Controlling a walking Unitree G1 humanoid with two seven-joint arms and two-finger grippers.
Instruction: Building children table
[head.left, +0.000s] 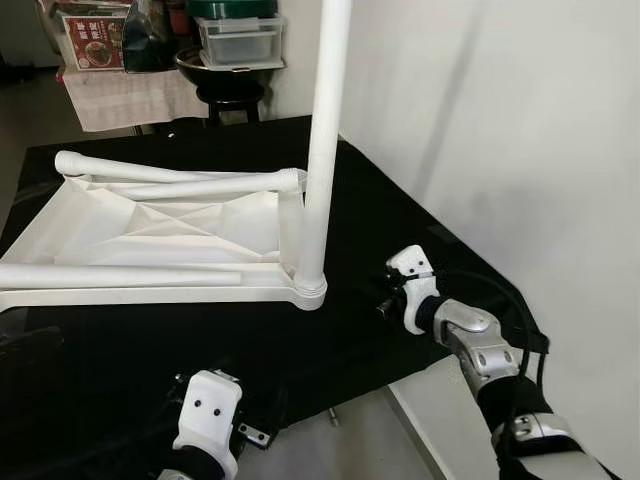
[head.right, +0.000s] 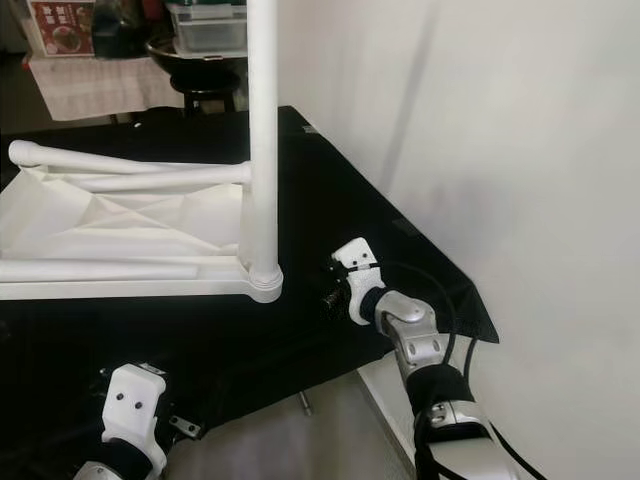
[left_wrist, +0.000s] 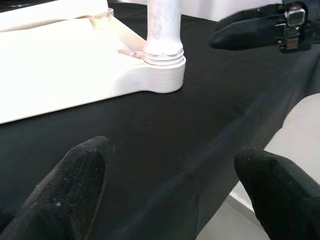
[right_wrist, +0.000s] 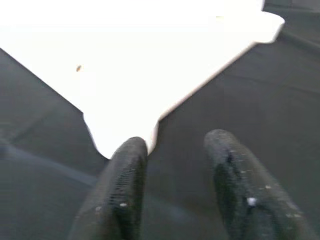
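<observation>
Both grippers empty, hovering by the near corner of the upturned table.

I'm holding the left gripper (left_wrist: 165, 190) over the near edge of the black cloth (head.left: 350, 340), fingers spread wide, gripping nothing. I'm keeping the right gripper (right_wrist: 175, 165) just right of the corner socket (left_wrist: 162, 75), fingers partly apart, nothing between them. White tabletop (head.left: 150, 235) is lying upside down on the cloth, one leg (head.left: 322, 130) standing upright in that corner, other legs (head.left: 120, 275) lying across it. Bare cloth is showing between table and wall (head.left: 520, 130).
</observation>
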